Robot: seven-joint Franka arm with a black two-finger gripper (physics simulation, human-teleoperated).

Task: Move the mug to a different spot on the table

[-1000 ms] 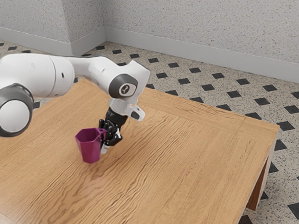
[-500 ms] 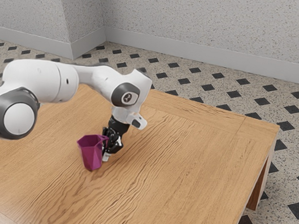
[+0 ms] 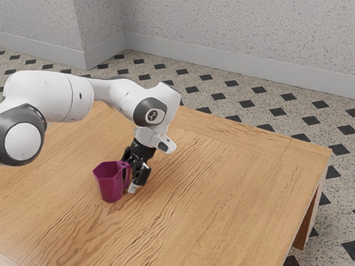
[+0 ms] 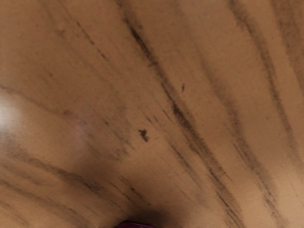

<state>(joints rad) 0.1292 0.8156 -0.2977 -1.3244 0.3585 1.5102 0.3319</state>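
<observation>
Mug (image 3: pixel 109 182), purple and slightly tilted, sits low at the worktop (image 3: pixel 222 191), left of the worktop's middle in the exterior view; whether its base touches the wood I cannot tell. End effector (image 3: pixel 133 180) reaches down at the mug's handle, fingers open at the wall that faces the worktop's middle, neither finger inside the mug.
</observation>
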